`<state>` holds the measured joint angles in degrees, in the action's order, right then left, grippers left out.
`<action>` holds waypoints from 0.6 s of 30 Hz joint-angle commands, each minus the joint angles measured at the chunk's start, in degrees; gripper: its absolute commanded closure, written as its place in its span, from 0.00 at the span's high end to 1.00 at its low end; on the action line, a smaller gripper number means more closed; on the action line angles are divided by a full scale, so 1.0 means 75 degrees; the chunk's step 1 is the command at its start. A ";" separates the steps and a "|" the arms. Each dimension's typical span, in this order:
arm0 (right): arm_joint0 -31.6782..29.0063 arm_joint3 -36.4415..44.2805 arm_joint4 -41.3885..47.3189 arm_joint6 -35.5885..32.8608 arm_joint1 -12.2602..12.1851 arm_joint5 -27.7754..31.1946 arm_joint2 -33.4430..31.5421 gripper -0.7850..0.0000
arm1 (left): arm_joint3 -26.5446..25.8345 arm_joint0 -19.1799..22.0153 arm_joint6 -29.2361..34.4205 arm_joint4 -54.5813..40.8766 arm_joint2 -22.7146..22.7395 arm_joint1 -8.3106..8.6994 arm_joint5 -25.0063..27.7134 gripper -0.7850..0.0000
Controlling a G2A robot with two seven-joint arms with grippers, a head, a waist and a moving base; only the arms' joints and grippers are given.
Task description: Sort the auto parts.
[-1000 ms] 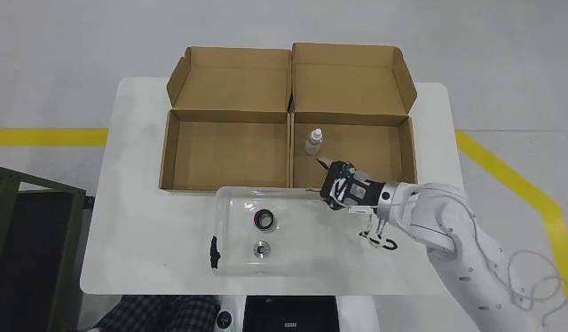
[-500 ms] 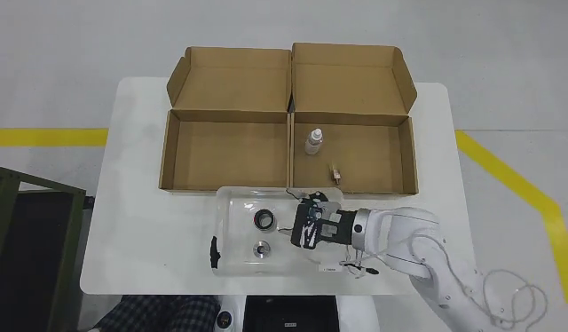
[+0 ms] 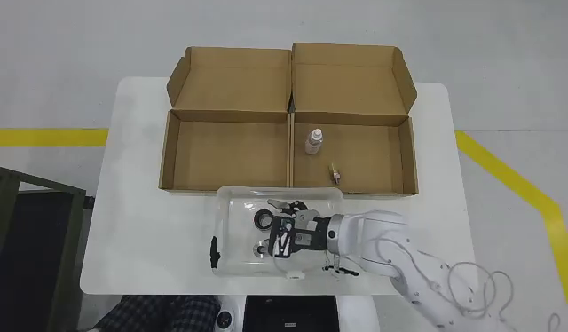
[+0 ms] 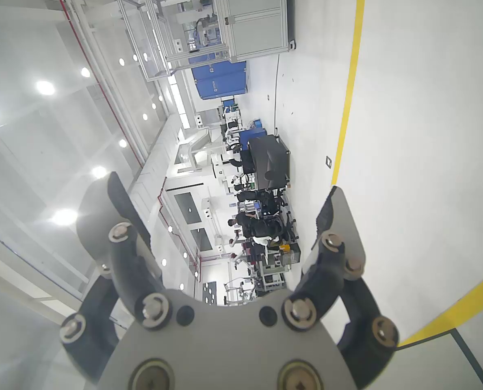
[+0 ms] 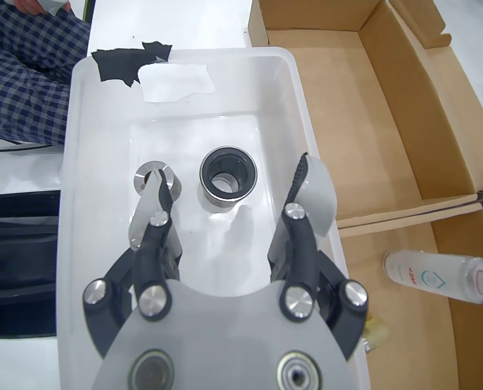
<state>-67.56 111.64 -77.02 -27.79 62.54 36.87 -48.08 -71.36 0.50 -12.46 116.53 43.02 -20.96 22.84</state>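
Observation:
My right gripper [image 5: 229,180] hangs open over the clear plastic bin [image 5: 103,83], its fingers straddling a black ring bearing [image 5: 228,178]. A small silver bushing [image 5: 157,178] lies beside the bearing, partly behind one finger. In the top view the right gripper [image 3: 282,232] sits inside the bin [image 3: 232,199], over the black bearing [image 3: 264,218] and the silver bushing [image 3: 259,249]. The right cardboard box [image 3: 395,159] holds a small white bottle [image 3: 314,140] and a brass fitting [image 3: 335,172]. My left gripper [image 4: 225,213] is open, pointing out at the room, nothing between its fingers.
The left cardboard box [image 3: 226,154] stands behind the bin, next to the right box, both with lids folded back. Black tape [image 5: 127,60] and a paper label [image 5: 176,82] mark the bin's end wall. A person in checked trousers [image 5: 18,79] sits past the table holding a controller.
The right gripper has moved from above the right box down and left into the clear bin. The brass fitting it was over now lies free in the right box.

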 commanded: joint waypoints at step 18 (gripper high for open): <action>0.0700 -0.1204 -0.0144 0.0395 0.0369 -0.0362 0.0766 0.70 | 0.0000 0.0000 0.0000 0.0000 0.0000 0.0000 0.0000 1.00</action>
<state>-62.39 102.96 -77.99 -24.97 65.22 34.22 -42.49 -71.36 0.50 -12.46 116.53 43.02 -20.96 22.84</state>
